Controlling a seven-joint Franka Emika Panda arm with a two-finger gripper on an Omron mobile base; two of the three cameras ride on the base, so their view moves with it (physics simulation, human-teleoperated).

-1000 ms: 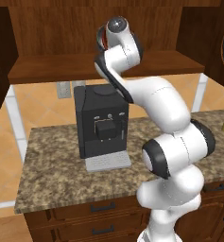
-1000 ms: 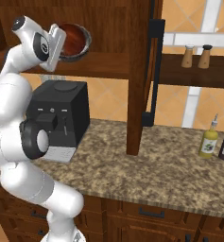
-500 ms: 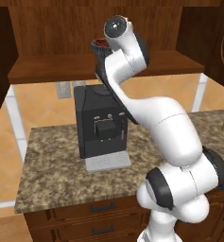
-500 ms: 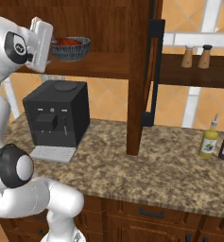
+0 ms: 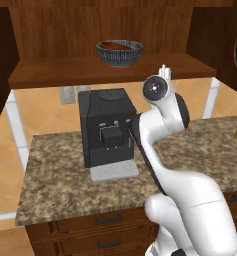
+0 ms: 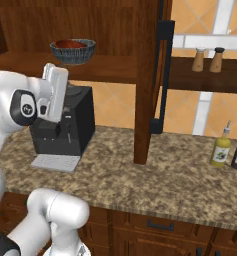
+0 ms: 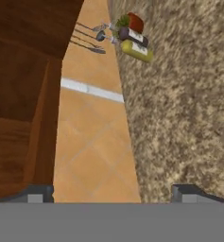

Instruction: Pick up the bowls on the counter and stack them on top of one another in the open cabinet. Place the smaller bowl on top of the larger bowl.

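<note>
My end effector (image 7: 112, 194) stands wide apart and holds nothing; its fingertips (image 7: 38, 193) frame orange wall tile and speckled worktop (image 7: 189, 94). On the cabinet (image 5: 110, 70) shelf, above the black coffee machine (image 5: 108, 127), sits the larger bowl (image 5: 120, 54), with the smaller bowl (image 5: 115, 45) lying inside it, reddish-brown against the ribbed blue-grey rim. My hand hangs beside the coffee machine, below the shelf and apart from both bowls. Bottles (image 6: 222, 150) stand on the worktop well to the other side of the coffee machine.
</note>
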